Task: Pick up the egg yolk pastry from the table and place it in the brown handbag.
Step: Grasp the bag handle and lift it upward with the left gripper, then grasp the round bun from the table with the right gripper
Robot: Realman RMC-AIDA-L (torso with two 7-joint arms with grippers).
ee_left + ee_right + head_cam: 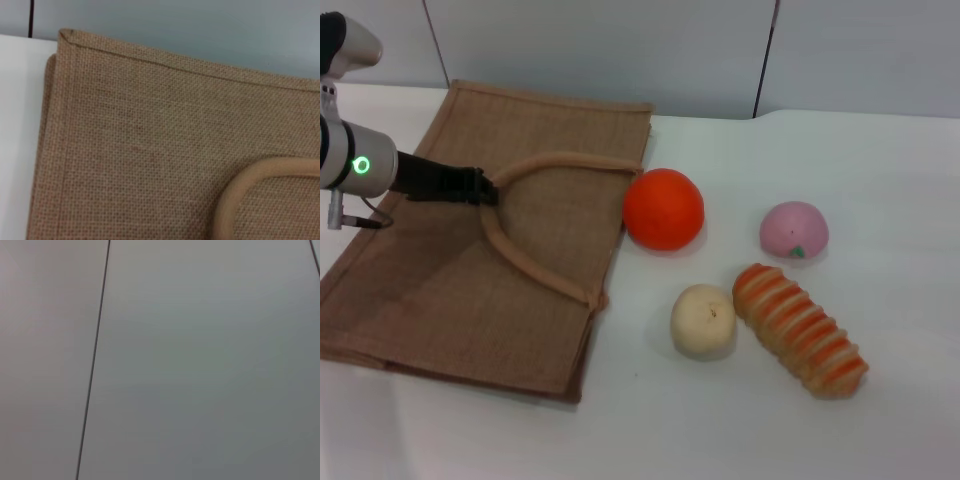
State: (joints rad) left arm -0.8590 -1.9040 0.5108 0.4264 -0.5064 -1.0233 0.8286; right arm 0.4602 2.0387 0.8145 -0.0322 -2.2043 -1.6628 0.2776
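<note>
While the left gripper (pixel 488 187) sits at the handle (pixel 535 165), nothing is lifted yet.
Pastry: egg yolk pastry (pixel 702 320) on worktop (pixel 880 160), just beside the striped bread roll (pixel 801 329), near the orange (pixel 663 208), apart from the brown handbag (pixel 430 290).
Handling: prob. light, soft, crumbly; squeeze gently.
Hold: across its round sides, away from the roll.
Left jaws: at the handle loop over the bag; can't tell if gripping.
Right arm: not seen in head view; wrist cam shows wall only.
Also: pink ball (pixel 794 229) further back.
</note>
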